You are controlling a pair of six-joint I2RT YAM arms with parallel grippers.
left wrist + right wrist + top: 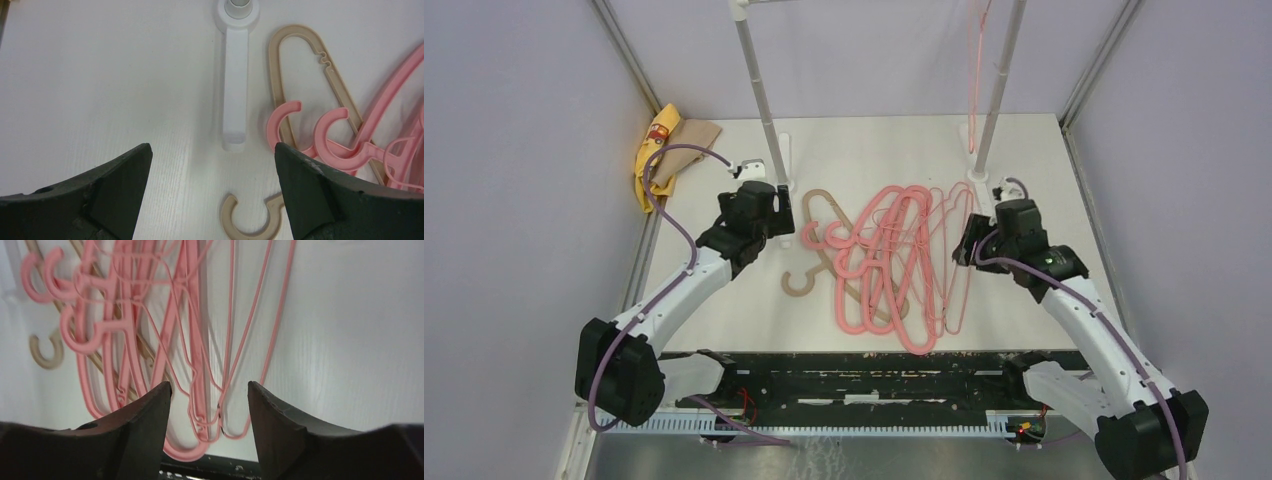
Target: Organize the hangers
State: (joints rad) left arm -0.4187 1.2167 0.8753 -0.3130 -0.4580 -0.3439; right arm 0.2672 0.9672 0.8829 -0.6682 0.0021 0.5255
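Top external: the hangers (894, 255) lie tangled in one heap mid-desk (1064, 180). The left gripper (780, 214) and right gripper (967, 248) flank the heap. Risk: lifting one hanger drags its neighbours.

Left wrist: jaws wide apart, empty. The white rack foot (235, 85) is straight ahead and the tan hanger (273, 70) lies right of it under pink hooks (271, 125). Risk: a finger strikes the foot, or the hooks snag.

Right wrist: jaws spread, empty, with thin wire hangers (231, 300) just ahead. Risk: flat wires slip, or several get pinched together.
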